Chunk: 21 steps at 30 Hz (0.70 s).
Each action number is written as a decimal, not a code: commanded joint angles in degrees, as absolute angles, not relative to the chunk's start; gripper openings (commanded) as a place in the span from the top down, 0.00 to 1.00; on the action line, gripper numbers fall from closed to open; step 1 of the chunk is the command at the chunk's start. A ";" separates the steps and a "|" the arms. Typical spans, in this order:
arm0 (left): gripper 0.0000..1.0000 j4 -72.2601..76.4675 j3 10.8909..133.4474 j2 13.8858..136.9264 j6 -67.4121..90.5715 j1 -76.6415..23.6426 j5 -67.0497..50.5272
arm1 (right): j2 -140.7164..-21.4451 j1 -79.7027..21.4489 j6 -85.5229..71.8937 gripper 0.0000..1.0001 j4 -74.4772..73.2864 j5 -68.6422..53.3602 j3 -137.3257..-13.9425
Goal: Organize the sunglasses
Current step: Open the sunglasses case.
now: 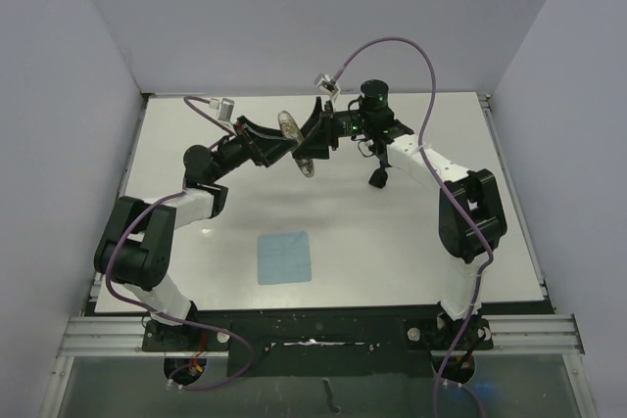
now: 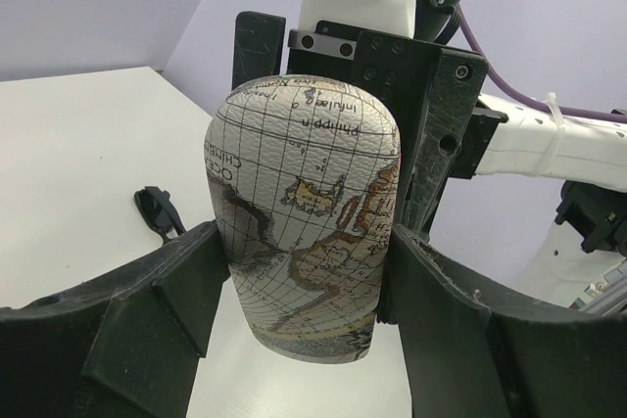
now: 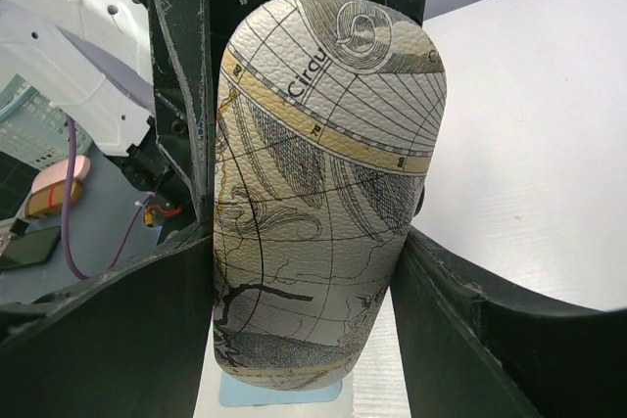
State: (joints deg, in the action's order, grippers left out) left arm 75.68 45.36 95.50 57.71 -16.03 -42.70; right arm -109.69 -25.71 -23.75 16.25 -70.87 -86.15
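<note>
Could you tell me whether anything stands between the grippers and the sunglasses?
Yes: the map-printed case sits clamped in both the left gripper and the right gripper, raised above the table. The sunglasses lie apart on the table, nothing covering them.

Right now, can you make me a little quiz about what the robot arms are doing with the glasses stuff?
1. True or false: the sunglasses are inside the map-print case.
2. Which thing lies on the table, closest to its near edge? A) the blue cloth B) the sunglasses C) the case
3. Fill in: the case is up in the air, gripped by ____ grippers.
Key: 1 false, they lie on the table. 2 A. 3 both, the left gripper and the right gripper.
</note>
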 commanded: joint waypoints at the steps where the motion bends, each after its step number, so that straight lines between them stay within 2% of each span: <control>1: 0.36 81.17 47.80 95.05 58.89 -16.24 -44.58 | -105.73 -26.11 -22.77 0.99 16.74 -70.06 -89.03; 5: 0.39 81.41 47.15 94.77 58.97 -16.25 -44.56 | -105.58 -25.93 -22.34 0.99 16.54 -69.73 -89.03; 7: 0.44 81.76 46.72 94.64 59.13 -16.23 -44.73 | -105.48 -25.61 -22.05 0.99 16.30 -69.59 -89.03; 9: 0.54 81.74 46.64 94.66 59.15 -16.26 -44.80 | -105.35 -25.53 -21.80 0.99 16.11 -69.30 -89.03; 12: 0.73 81.82 46.80 94.90 59.36 -16.18 -45.09 | -105.22 -25.46 -21.71 0.99 15.95 -69.11 -89.20; 13: 0.83 81.83 46.76 94.92 59.41 -16.25 -45.17 | -105.13 -25.45 -21.64 1.00 15.91 -69.09 -89.21; 15: 0.93 81.83 46.62 94.84 59.29 -16.20 -45.15 | -104.93 -25.41 -21.46 1.00 15.82 -69.08 -89.08; 21: 0.96 83.00 46.75 95.04 59.07 -16.10 -47.20 | -104.11 -25.35 -26.10 1.00 22.42 -71.05 -87.33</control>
